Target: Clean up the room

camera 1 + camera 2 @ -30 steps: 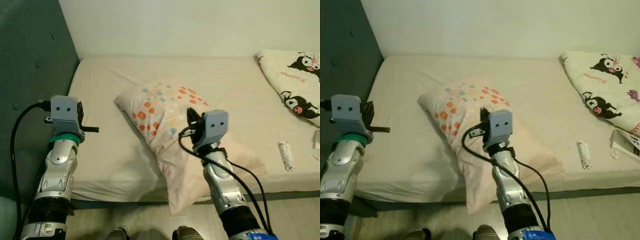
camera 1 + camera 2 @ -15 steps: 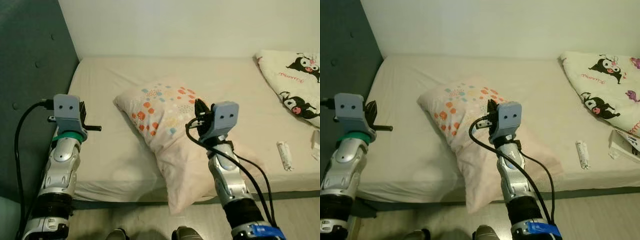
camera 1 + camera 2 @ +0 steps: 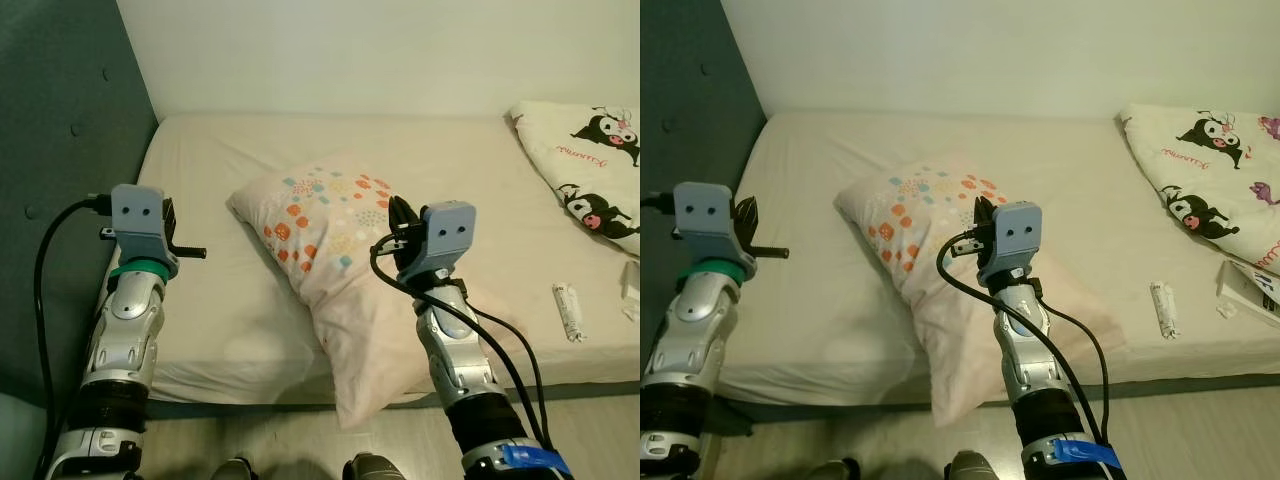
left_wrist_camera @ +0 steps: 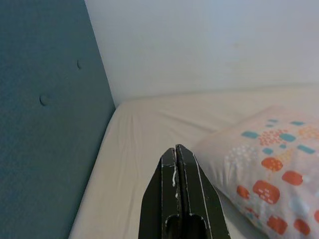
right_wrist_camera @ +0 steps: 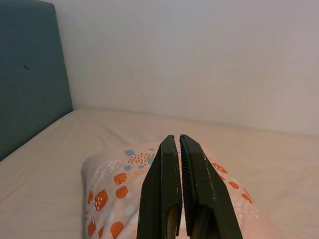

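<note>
The right gripper (image 5: 177,144) points over a pillow (image 5: 124,194) (orange and blue spots) on the bed (image 5: 45,164), fingers (image 5: 164,184) pressed together.

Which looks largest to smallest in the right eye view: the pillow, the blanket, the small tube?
1. Pillow
2. Blanket, though the picture's edge cuts it off, so its full size is unsure
3. Small tube

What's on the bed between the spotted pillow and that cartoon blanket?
Mostly bare sheet between the pillow and the blanket; a small white tube lies nearer the bed's front edge, per the right eye view.
</note>
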Robot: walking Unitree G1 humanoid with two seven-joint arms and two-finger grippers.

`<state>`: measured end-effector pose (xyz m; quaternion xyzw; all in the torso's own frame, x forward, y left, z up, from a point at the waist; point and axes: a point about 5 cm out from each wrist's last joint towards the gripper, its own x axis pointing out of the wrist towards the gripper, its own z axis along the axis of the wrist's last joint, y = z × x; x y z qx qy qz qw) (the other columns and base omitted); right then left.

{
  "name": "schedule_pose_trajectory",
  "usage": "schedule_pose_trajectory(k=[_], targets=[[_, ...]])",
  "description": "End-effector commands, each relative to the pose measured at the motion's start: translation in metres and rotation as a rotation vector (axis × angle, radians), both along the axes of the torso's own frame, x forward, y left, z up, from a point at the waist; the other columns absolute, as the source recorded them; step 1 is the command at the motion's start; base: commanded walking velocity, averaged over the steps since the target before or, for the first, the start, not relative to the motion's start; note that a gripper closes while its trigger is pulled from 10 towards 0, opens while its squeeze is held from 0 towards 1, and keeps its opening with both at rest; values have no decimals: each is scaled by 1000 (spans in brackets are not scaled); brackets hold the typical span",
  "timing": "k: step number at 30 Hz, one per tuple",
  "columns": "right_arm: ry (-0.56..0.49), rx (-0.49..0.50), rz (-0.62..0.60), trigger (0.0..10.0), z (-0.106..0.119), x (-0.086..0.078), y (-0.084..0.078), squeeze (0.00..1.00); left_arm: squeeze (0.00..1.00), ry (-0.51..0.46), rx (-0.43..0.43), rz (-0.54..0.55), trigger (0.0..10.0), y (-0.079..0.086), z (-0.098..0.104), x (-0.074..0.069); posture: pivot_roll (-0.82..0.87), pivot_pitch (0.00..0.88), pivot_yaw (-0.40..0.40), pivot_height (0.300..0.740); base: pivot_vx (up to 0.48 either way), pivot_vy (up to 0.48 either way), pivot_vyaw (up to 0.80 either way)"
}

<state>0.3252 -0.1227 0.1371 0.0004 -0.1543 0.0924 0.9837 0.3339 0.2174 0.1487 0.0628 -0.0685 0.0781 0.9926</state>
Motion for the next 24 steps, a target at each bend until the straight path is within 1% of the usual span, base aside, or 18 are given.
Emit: schedule_pose_trajectory(k=[1,4,7,9,19,24], targets=[[-6,-11,-5,10000,-1,0,-2,0,0,11,-2,9,10000,0,-5,0,-17,0,-38,740,0,0,0],[-4,-20,-6,10000,-2,0,-4,0,0,16,-9,26,10000,3,-7,-1,-27,0,-42,740,0,0,0],[-10,-23,-1,10000,0,0,-4,0,0,18,31,21,10000,2,-10,-2,-28,0,-44,740,0,0,0],[1,-23,4,10000,-3,0,-2,0,0,22,45,19,10000,1,-13,-3,-35,0,-47,740,0,0,0],[12,-14,12,10000,-6,-1,1,0,0,10,33,3,10000,-5,-10,-1,-32,0,-44,740,0,0,0],[3,-11,9,10000,-4,0,0,0,0,-8,26,-20,10000,-12,-7,1,-29,0,-35,740,0,0,0]])
